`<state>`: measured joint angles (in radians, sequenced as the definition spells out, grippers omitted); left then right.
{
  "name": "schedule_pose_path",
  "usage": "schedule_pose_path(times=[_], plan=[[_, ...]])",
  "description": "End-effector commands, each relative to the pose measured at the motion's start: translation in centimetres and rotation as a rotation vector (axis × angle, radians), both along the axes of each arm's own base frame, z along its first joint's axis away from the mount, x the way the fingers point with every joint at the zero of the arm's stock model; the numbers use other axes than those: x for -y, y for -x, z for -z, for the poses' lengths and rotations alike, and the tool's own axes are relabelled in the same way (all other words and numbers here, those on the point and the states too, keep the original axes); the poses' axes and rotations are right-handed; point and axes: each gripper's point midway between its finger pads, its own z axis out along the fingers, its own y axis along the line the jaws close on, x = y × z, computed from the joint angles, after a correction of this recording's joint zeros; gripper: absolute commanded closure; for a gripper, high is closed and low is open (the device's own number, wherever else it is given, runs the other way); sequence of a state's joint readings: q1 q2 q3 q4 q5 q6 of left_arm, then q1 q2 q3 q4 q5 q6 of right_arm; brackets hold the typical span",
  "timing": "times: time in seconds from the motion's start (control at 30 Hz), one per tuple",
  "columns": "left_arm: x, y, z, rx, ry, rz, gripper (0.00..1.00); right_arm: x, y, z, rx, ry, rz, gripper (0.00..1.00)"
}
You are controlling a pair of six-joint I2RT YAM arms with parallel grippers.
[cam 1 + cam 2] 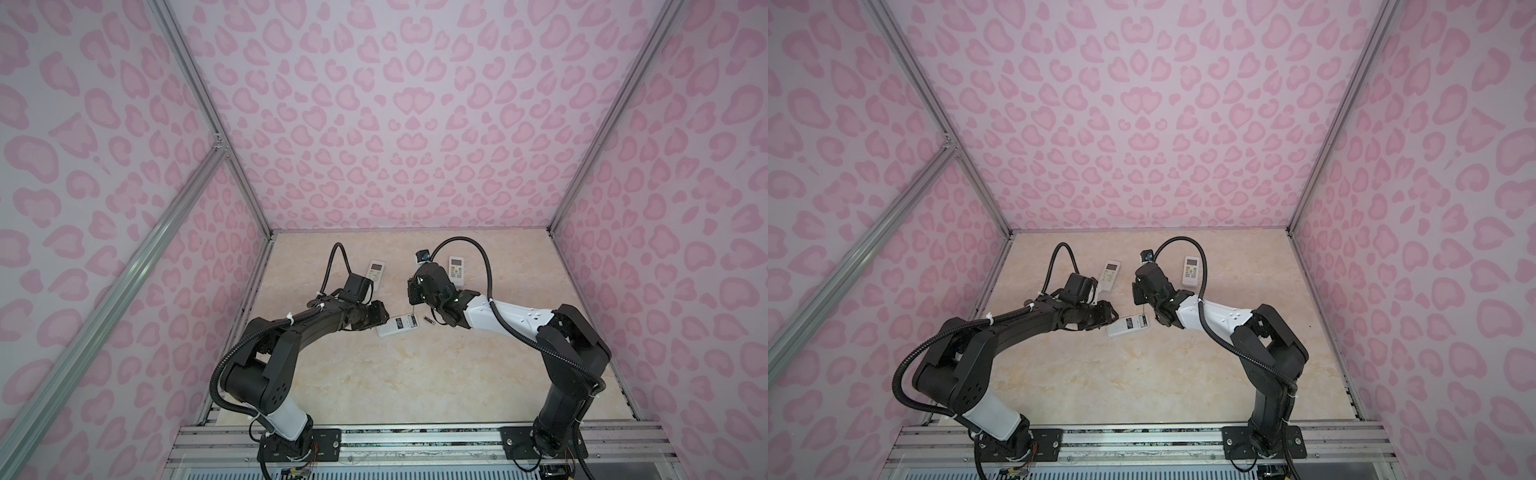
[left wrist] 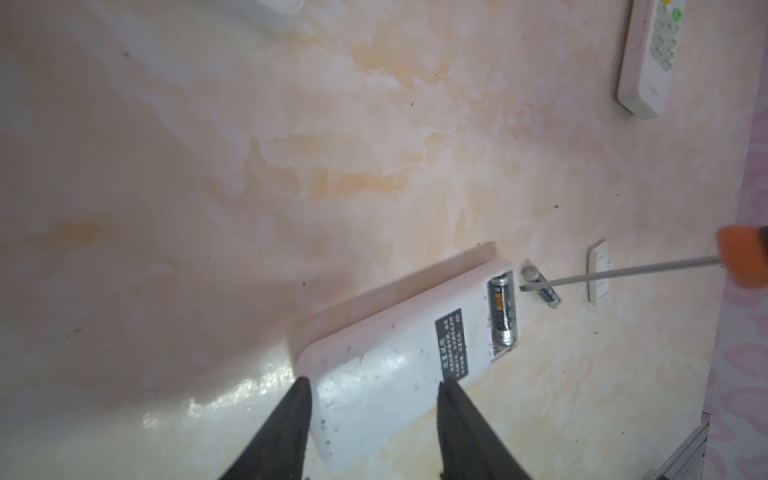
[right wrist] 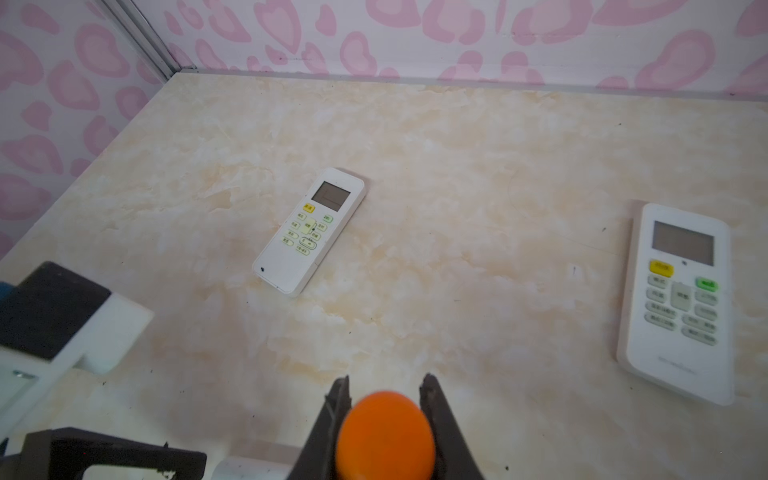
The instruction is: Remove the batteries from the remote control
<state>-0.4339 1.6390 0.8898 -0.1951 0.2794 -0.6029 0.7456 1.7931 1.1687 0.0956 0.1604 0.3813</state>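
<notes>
A white remote control [image 2: 386, 374] lies face down near the table's middle [image 1: 398, 325], its battery bay uncovered. One black battery [image 2: 503, 311] sits in the bay. A second battery [image 2: 544, 291] lies loose on the table just past the remote's end [image 1: 429, 321]. My left gripper [image 2: 374, 382] is moving, open, above the remote's other end. My right gripper [image 3: 384, 384] is shut on the orange handle of a screwdriver [image 3: 384, 432]. The screwdriver's thin shaft [image 2: 623, 276] points down, and its tip is next to the loose battery.
A small white cover [image 2: 599, 274] lies beyond the loose battery. Two more white remotes lie face up at the back, one on the left [image 1: 376, 270] and one on the right [image 1: 456, 268]. Pink patterned walls close in three sides.
</notes>
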Motion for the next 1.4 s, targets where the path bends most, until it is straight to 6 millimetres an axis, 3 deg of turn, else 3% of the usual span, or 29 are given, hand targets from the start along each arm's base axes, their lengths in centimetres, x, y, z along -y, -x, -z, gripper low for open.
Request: schedule_pose_path(times=[0.0, 0.63, 0.83, 1.07, 1.37], plan=[[0.6, -0.5, -0.3, 0.027, 0.044, -0.004, 0.48, -0.1, -0.3, -0.2, 0.039, 0.003, 0.018, 1.00], [0.2, 0.3, 1.2, -0.018, 0.048, -0.021, 0.49, 0.5, 0.7, 2.2, 0.001, 0.046, 0.031, 1.00], [0.3, 1.4, 1.8, -0.053, 0.080, -0.034, 0.51, 0.3, 0.6, 2.6, -0.010, 0.030, 0.040, 1.00], [0.0, 2.9, 2.4, -0.074, 0.098, -0.063, 0.56, 0.6, 0.3, 2.9, -0.019, -0.056, 0.082, 1.00], [-0.3, 3.2, 2.6, -0.072, 0.098, -0.077, 0.61, 1.4, 0.0, 3.6, -0.060, -0.148, 0.111, 1.00]])
